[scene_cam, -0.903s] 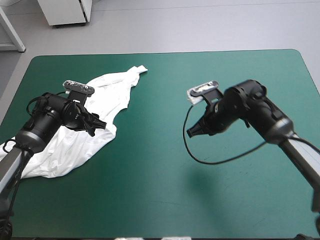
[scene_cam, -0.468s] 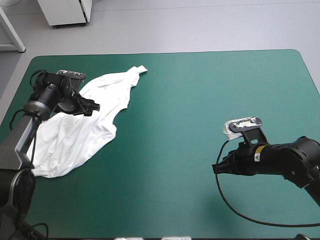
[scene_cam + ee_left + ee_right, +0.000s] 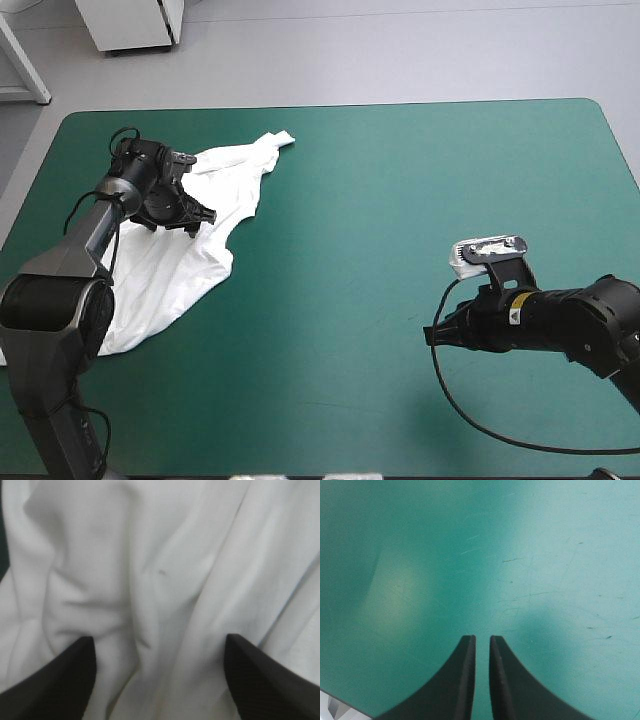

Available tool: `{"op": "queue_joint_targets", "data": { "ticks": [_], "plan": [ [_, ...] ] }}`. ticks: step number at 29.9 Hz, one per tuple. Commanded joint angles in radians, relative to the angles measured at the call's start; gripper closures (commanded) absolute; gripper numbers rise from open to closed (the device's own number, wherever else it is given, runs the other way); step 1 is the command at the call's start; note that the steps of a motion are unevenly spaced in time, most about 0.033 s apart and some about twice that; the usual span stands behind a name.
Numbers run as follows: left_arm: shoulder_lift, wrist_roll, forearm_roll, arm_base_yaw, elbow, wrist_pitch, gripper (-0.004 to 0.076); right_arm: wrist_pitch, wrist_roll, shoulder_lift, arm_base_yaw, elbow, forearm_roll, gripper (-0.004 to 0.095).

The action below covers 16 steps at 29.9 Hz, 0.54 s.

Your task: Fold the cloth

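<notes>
Two grippers in view, only one at the cloth. Left gripper (image 3: 192, 217) is low over the far part of the T-shirt (image 3: 165, 275), fingers spread wide with wrinkled white fabric between them, nothing pinched yet. T-shirt lies rumpled on the table's left side, a tail reaching toward the far edge. Right gripper (image 3: 432, 335) hovers well apart over bare teal-green cover (image 3: 350, 200), fingers almost together, holding nothing. Judged step: first grasp, before flattening. Next: left fingers close on a fold; right arm stays where it is.
</notes>
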<state>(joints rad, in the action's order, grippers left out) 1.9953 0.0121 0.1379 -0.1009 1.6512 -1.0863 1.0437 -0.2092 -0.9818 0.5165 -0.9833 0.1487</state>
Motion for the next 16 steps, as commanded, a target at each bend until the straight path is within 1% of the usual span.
{"op": "queue_joint_targets", "data": {
  "ticks": [1, 4, 5, 6, 8, 10, 16],
  "plan": [
    [-0.019, -0.001, 0.007, 0.001, 0.035, 0.028, 0.0207, -0.04, 0.0, 0.012, -0.006, -0.026, 0.008, 0.0805],
    [0.015, -0.001, 0.0, 0.001, 0.035, 0.028, 0.0217, -0.037, 0.0, 0.012, -0.006, -0.026, 0.008, 0.0805],
    [0.021, -0.001, 0.0, 0.001, 0.035, 0.03, 0.0237, -0.035, 0.0, 0.012, -0.006, -0.026, 0.008, 0.0805],
    [0.024, 0.002, 0.0, 0.001, 0.035, 0.03, 0.0281, -0.035, 0.0, 0.012, -0.006, -0.026, 0.008, 0.0805],
    [0.027, 0.019, -0.012, 0.001, 0.035, 0.03, 0.0446, -0.034, 0.0, 0.012, -0.006, -0.026, 0.006, 0.0805],
    [0.027, 0.067, -0.044, 0.001, 0.035, 0.026, 0.0717, -0.034, 0.0, 0.012, -0.006, -0.026, 0.0, 0.0805],
    [0.011, 0.162, -0.122, -0.016, 0.035, 0.008, 0.0733, -0.036, 0.0, 0.012, -0.006, -0.026, -0.011, 0.0805]
  ]
}}
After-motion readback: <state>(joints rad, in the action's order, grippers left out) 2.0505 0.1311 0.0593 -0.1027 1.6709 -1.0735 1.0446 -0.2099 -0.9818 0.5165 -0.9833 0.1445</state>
